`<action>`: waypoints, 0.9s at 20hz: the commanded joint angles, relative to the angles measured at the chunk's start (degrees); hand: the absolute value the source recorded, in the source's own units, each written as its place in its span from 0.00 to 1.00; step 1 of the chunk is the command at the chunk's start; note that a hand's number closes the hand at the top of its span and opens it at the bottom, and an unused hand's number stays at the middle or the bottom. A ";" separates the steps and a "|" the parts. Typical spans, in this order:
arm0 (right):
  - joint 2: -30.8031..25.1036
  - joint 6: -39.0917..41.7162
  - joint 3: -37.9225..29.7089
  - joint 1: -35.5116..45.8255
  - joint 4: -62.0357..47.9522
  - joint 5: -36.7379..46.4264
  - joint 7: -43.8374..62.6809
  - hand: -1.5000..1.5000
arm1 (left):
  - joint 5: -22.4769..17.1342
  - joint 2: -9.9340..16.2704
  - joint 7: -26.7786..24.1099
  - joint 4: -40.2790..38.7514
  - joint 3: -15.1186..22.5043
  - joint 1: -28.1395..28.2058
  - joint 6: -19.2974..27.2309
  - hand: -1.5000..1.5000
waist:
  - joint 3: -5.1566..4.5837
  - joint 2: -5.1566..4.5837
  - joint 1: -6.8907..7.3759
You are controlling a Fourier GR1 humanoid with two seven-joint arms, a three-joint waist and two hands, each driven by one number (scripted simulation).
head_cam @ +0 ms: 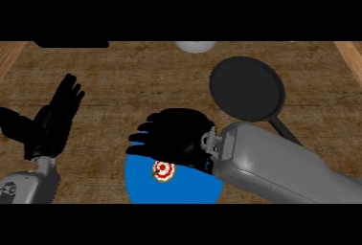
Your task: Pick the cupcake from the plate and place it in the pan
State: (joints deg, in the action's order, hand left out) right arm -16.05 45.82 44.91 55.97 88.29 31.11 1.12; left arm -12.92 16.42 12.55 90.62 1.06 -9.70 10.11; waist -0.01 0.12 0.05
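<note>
right hand [173, 139] curls above the blue plate [145, 184], cupcake [163, 171] just below its fingers, apparently ungrasped; a closing hand could topple it. pan [246, 88] beyond; left hand [50, 124] open.

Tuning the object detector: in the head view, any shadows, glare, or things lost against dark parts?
Head view: even, flat light, no glare and no clear cast shadows on the counter. The black right hand shows little detail, so its fingers merge and cover part of the blue plate. The cupcake stands out in red and white. The dark pan contrasts well with the wood.
</note>
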 commanded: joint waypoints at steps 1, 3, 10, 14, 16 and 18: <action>0.68 0.29 1.18 -3.46 6.38 5.54 3.81 0.00 | -0.07 -0.04 0.48 0.31 -0.60 0.45 -0.97 0.50 | 0.01 0.04 -0.15; -0.59 0.72 1.70 -5.33 8.09 8.28 3.38 0.00 | 1.29 -0.93 -0.85 -0.22 -0.16 0.76 -0.52 0.50 | 0.01 -0.01 -0.11; 4.89 5.45 -0.80 -10.13 11.81 11.54 3.88 0.00 | 2.08 -2.54 -1.56 -2.49 -0.93 -0.67 -1.93 0.50 | 0.01 -0.05 -0.12; 11.44 7.08 0.76 -9.87 7.55 15.56 7.86 0.00 | 3.51 -3.09 1.14 2.12 -0.02 1.25 -0.70 0.50 | 0.01 -0.04 0.17; 14.53 8.13 0.86 -8.82 5.36 17.27 10.62 0.00 | 2.16 -2.73 2.05 -2.17 -1.94 -3.17 -1.42 0.50 | 0.00 -0.09 0.03; 14.70 4.06 1.95 -9.86 1.57 20.19 7.87 0.00 | 3.97 -4.17 -1.88 0.08 -0.69 1.85 -1.27 0.50 | 0.00 -0.12 0.38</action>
State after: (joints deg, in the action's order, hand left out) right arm -3.95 51.85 45.55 46.91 94.03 47.24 9.22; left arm -10.08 13.35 11.88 89.62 -0.02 -9.81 8.63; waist -0.01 0.05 0.19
